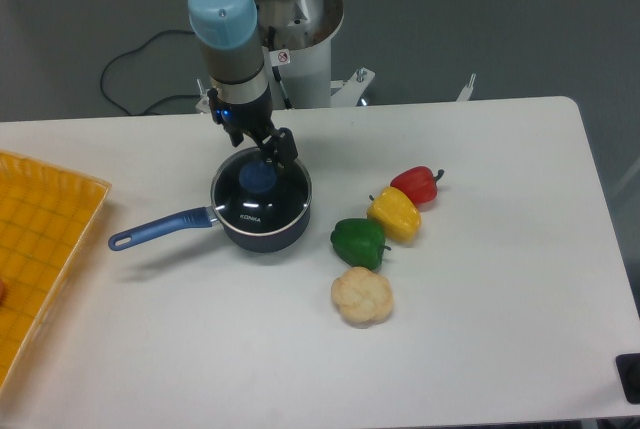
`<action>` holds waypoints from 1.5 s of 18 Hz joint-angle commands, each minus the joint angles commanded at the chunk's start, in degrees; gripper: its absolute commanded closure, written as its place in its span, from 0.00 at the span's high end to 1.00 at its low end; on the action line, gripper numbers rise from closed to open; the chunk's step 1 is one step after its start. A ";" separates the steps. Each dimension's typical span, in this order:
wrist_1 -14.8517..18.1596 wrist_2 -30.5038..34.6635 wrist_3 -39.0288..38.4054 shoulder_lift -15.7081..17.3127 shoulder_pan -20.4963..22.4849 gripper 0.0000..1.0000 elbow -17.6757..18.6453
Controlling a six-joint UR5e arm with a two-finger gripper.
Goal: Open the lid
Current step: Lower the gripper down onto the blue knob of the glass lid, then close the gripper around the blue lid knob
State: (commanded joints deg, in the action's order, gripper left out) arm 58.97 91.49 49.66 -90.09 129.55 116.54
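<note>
The round dark glass lid (262, 202) with a thin metal rim and white lettering sits closed on the dark blue saucepan (263, 230), whose long blue handle (160, 230) points left. The lid's round blue knob (259, 178) is at its centre. My gripper (263, 159) hangs just above and behind the knob, its black fingers (283, 145) down close to it. I cannot tell whether the fingers touch or hold the knob.
A green pepper (358, 240), a yellow pepper (395, 214) and a red pepper (416, 185) lie in a row right of the saucepan. A beige cauliflower-like piece (362, 295) lies in front of them. A yellow tray (40, 259) is at the left table edge.
</note>
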 joint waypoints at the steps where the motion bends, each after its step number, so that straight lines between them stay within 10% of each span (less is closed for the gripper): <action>1: 0.00 -0.09 -0.18 0.00 0.00 0.98 0.00; 27: -0.88 0.18 -0.36 -4.84 -1.58 0.96 -1.06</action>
State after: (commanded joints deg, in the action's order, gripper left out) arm 58.10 91.67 49.31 -94.92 127.97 115.49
